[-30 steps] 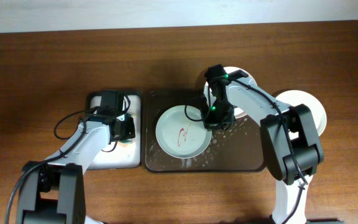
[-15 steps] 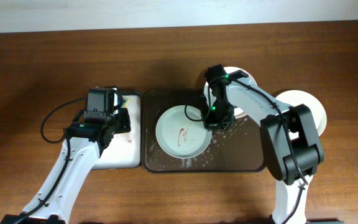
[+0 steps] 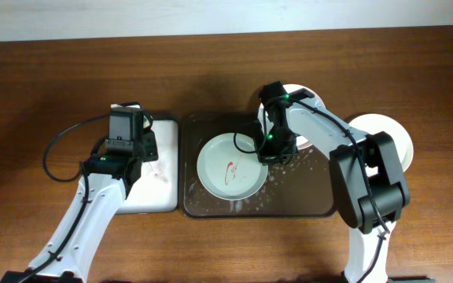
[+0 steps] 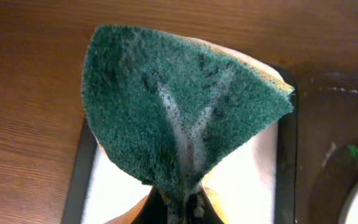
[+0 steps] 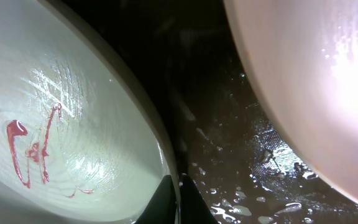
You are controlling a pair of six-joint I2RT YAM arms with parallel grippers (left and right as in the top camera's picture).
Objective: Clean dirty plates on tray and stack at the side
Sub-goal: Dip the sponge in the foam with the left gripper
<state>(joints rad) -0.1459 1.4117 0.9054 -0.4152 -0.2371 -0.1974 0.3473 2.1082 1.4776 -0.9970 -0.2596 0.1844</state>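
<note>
A foamy, coarse green sponge (image 4: 185, 112) is pinched folded in the left gripper (image 4: 179, 206); the rim of a glossy, red-scribbled mint-green plate (image 5: 86, 93) is clamped by the right gripper (image 5: 178, 194)

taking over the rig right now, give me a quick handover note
Left gripper: fingers shut on a foamy green sponge, above the small white tray.
Right gripper: fingers pinch the rim of the mint plate in the brown tray.
That plate bears a red scribble, not yet wiped.
Second plate at the tray's far edge, mostly under the right arm; third plate on the table to the right.
Left to do: scrub, then stack at the side.
</note>
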